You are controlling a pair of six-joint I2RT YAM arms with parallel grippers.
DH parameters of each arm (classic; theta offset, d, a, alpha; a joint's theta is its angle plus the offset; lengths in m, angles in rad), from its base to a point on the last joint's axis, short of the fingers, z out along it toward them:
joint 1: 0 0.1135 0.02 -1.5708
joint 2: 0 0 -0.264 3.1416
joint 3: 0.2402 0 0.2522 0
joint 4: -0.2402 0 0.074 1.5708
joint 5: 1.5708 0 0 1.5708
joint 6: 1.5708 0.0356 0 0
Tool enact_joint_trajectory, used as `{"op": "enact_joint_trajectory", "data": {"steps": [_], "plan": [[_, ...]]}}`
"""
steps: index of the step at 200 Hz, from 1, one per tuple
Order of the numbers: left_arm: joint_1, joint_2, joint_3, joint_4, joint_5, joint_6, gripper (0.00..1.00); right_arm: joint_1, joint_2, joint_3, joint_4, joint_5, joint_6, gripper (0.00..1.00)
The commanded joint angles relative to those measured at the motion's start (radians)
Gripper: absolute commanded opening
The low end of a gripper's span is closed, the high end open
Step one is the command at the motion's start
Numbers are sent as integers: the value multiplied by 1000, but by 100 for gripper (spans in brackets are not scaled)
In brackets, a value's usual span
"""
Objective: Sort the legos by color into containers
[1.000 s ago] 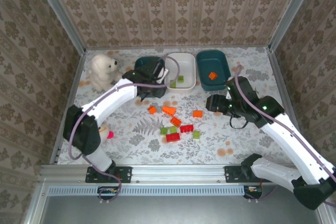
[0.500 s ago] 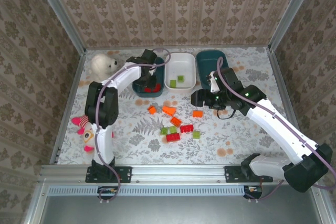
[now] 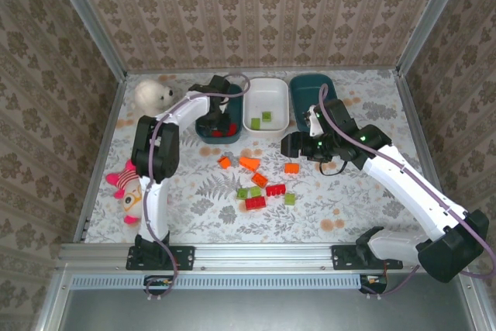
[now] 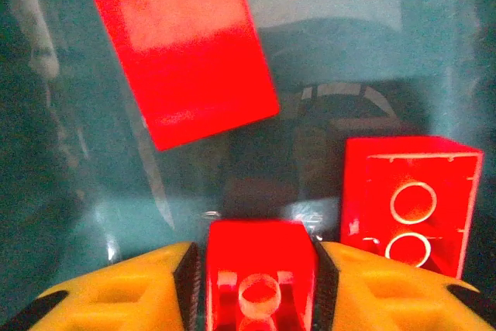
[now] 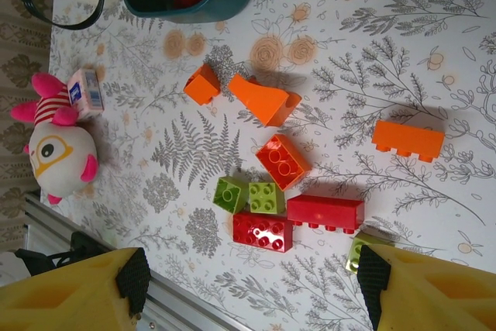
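Note:
My left gripper (image 3: 222,118) is down inside the left dark teal tub (image 3: 208,135), letting go of a red brick (image 4: 260,273) just above the tub floor (image 4: 77,191). Two more red bricks (image 4: 186,52) (image 4: 407,199) lie in that tub. My right gripper (image 3: 291,143) hangs open above the loose pile, with nothing between its fingers (image 5: 133,281). Below it lie orange bricks (image 5: 266,98) (image 5: 283,162) (image 5: 408,140), green bricks (image 5: 231,194) (image 5: 266,198) and red bricks (image 5: 263,231) (image 5: 325,212). The white tub (image 3: 270,83) holds two green bricks (image 3: 266,116).
A second teal tub (image 3: 314,81) stands at the back right, partly behind my right arm. A white plush (image 3: 151,95) sits at the back left. A pink-and-white plush (image 3: 128,191) lies at the left edge beside a small box (image 5: 85,89).
The left arm has swung and its gripper has moved down into the left teal tub with the red brick. My right gripper has moved left, over the pile.

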Motion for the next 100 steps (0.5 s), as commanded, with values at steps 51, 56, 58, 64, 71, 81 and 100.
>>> {"op": "enact_joint_trajectory", "data": {"steps": [51,56,58,64,71,81,100], "plan": [[-12,-174,-11,-31,31,-111,74,45,99,74,-19,28,-93,77],[-13,-204,-27,-28,35,-128,76,65,126,89,-20,36,-109,77],[-13,-212,-35,-27,37,-135,76,74,136,97,-22,41,-115,77],[-12,-256,-63,-16,39,-158,78,101,167,121,-26,54,-134,77],[-10,-306,-104,-5,33,-187,81,135,235,155,-32,68,-154,77],[-6,-393,-176,21,32,-233,83,177,304,200,-30,87,-174,76],[12,-559,-338,54,52,-329,83,236,432,289,-14,105,-192,75]]}}
